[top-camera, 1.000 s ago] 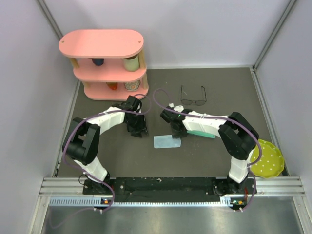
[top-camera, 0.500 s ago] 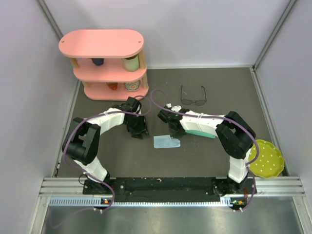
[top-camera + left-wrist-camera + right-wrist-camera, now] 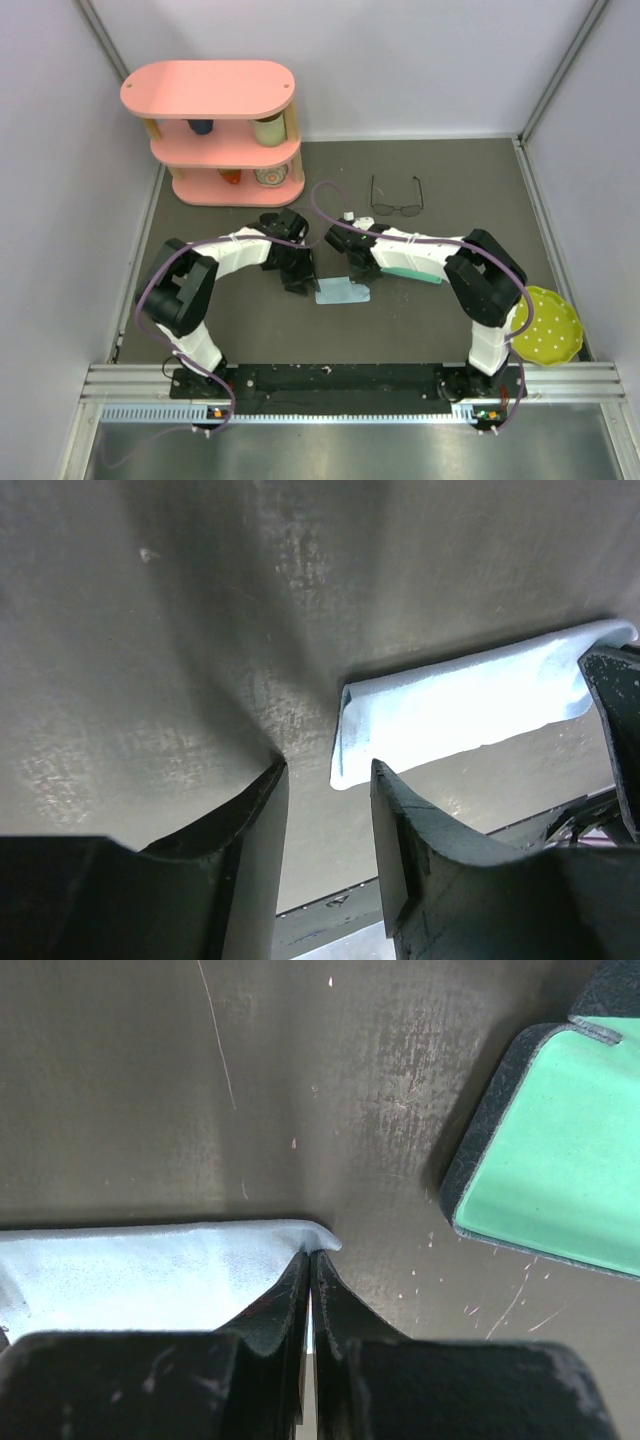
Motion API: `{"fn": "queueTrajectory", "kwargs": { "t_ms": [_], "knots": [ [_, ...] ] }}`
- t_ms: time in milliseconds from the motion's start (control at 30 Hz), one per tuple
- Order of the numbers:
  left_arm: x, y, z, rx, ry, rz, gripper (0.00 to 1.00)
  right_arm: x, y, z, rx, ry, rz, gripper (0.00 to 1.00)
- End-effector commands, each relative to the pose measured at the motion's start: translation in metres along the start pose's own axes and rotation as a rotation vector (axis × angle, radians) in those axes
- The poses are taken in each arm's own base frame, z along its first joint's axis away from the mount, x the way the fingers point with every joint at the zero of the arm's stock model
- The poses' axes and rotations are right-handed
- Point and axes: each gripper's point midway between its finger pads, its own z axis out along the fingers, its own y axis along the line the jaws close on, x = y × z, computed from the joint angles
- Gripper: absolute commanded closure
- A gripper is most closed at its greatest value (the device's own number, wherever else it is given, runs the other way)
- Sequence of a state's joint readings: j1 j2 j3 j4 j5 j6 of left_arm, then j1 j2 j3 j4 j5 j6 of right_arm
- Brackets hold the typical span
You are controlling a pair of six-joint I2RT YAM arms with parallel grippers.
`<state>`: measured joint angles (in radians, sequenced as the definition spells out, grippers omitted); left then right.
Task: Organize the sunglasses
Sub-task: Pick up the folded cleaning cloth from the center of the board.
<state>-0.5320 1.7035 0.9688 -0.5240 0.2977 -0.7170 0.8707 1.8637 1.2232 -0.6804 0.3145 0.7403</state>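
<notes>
Wire-frame sunglasses (image 3: 408,210) lie flat on the tabletop (image 3: 480,190), around the middle of the far half and closer to the right arm than to the far edge. Long axis runs left-right, roughly parallel to the far edge. Temples are unfolded and point toward the far edge, lens front faces the near edge. Nothing touches them, both grippers are well apart from them. Only this pair shows in the top view

Right gripper (image 3: 311,1260): fingers pressed together, far right corner of the light blue cloth (image 3: 340,292) pinched at the tips. The cloth is pulled up slightly there, the rest lies flat on the tabletop near the centre

Left gripper (image 3: 325,780): jaws partly apart, nothing between them, low over the tabletop at the cloth's left end. Cloth corner sits just beside one fingertip, can't tell if it touches

Green-faced case (image 3: 550,1150) with a dark edge lies flat just right of the cloth, apart from it and partly under the right arm in the top view

Pink shelf (image 3: 215,90) stands in the far left corner with small items on its tiers, too small to name. Yellow-green dotted plate (image 3: 548,325) is at the right edge near the near right corner
</notes>
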Motion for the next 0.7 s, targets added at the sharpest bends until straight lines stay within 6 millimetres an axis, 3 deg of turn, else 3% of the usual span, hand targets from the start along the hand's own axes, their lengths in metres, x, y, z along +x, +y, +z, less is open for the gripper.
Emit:
{"fn": "queueTrajectory", "kwargs": {
  "t_ms": [0, 367, 500, 667],
  "knots": [
    [-0.008, -0.006, 0.008, -0.037, -0.039, -0.022, 0.57, 0.03, 0.002, 0.011, -0.012, 0.08, 0.004, 1.0],
    [-0.004, 0.003, 0.026, -0.129, -0.037, -0.033, 0.66, 0.031, 0.005, 0.011, -0.046, 0.076, -0.019, 1.0],
    [-0.004, 0.003, 0.028, -0.135, -0.037, -0.031, 0.76, 0.031, 0.006, 0.011, -0.053, 0.077, -0.026, 1.0],
    [-0.006, 0.003, 0.029, -0.141, -0.039, -0.022, 0.81, 0.033, 0.008, 0.011, -0.067, 0.083, -0.035, 1.0]
  ]
}}
